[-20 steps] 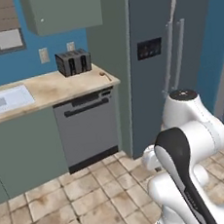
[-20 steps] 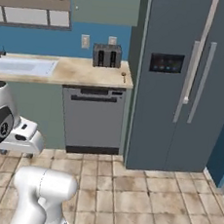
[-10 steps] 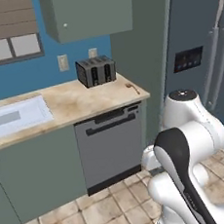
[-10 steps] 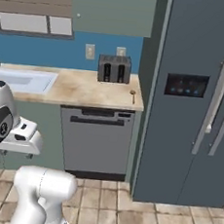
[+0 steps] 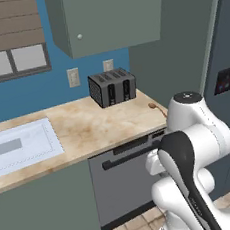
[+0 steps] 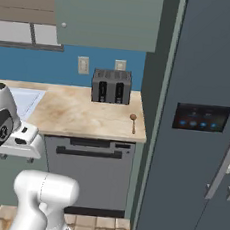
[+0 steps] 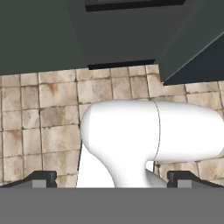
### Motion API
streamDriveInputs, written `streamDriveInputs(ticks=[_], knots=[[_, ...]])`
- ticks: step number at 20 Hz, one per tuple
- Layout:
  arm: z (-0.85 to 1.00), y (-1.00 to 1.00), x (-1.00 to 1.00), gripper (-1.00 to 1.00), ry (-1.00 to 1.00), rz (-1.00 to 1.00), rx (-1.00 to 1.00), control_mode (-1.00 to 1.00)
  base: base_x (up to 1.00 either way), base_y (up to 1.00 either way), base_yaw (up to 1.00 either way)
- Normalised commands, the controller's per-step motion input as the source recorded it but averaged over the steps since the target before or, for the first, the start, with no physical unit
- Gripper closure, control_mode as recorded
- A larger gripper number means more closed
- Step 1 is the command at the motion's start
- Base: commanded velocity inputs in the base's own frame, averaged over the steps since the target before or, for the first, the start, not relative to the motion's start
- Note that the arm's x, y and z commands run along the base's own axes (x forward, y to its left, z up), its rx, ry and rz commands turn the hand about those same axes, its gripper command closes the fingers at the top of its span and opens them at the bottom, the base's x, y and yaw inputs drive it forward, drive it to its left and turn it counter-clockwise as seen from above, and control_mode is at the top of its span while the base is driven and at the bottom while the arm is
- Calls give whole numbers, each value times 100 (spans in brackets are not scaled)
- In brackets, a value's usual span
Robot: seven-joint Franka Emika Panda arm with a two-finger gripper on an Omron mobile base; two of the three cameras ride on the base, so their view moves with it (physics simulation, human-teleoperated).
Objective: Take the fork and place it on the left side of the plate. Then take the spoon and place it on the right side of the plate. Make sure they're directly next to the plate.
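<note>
Spoon (image 6: 133, 122) (thin, wood-handled) lies flat on the mottled stone counter (image 6: 81, 116).

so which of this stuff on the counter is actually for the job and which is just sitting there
For the job:
- spoon, lying near the counter's right end, by the fridge

Just there:
- toaster, against the back wall
- sink, set into the counter
- dishwasher, under the counter
- fridge

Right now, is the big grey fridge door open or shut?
Shut. The tall dark grey fridge door sits flat and flush beside the beige counter, with no gap showing.
</note>
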Motion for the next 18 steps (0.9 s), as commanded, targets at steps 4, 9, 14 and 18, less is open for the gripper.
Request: streamDriveInputs(ticks=[4, 9, 14, 18], knots=[[0, 0, 0, -100, 0, 0, 0, 100, 87, -16, 0], [0, 0, 0, -100, 0, 0, 0, 100, 71, -31, 2], [0, 0, 0, -100, 0, 0, 0, 100, 20, -45, 2], [0, 0, 0, -100, 0, 0, 0, 100, 16, -24, 3]])
